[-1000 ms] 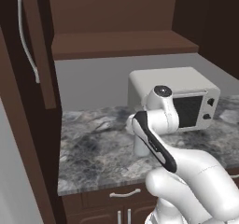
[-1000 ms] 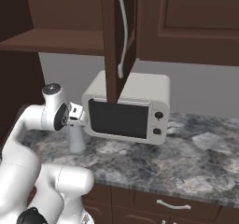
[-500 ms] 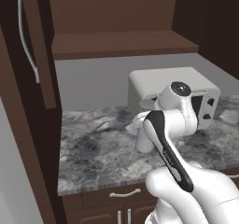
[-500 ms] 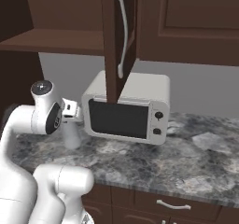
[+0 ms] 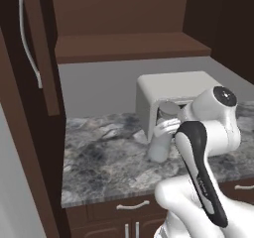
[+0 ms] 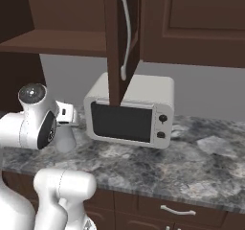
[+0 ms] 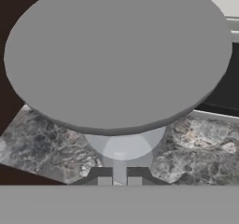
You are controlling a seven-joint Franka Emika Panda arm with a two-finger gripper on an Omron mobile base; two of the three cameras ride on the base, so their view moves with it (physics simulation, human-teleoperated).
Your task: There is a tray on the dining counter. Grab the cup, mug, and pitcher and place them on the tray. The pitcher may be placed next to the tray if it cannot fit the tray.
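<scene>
The pitcher is a translucent grey vessel standing upright close in front of the white microwave, its base at or just above the marbled counter. From the other side the pitcher is partly covered by my arm. In the hand view its round grey lid spreads across most of the picture, with the narrow neck below it. My gripper is shut on the pitcher from the side, the dark fingertips pinching a thin pale part of it. The tray, the cup, the mug and the dining counter are out of view.
A white microwave sits on the grey marbled counter right behind the pitcher. An open dark wood cabinet door hangs above the microwave, with a shelf inside. Drawers with handles run under the counter edge.
My arm's upper joints have swung and risen. The pitcher has shifted a little back toward me, away from the microwave, held by the gripper, which stays shut.
</scene>
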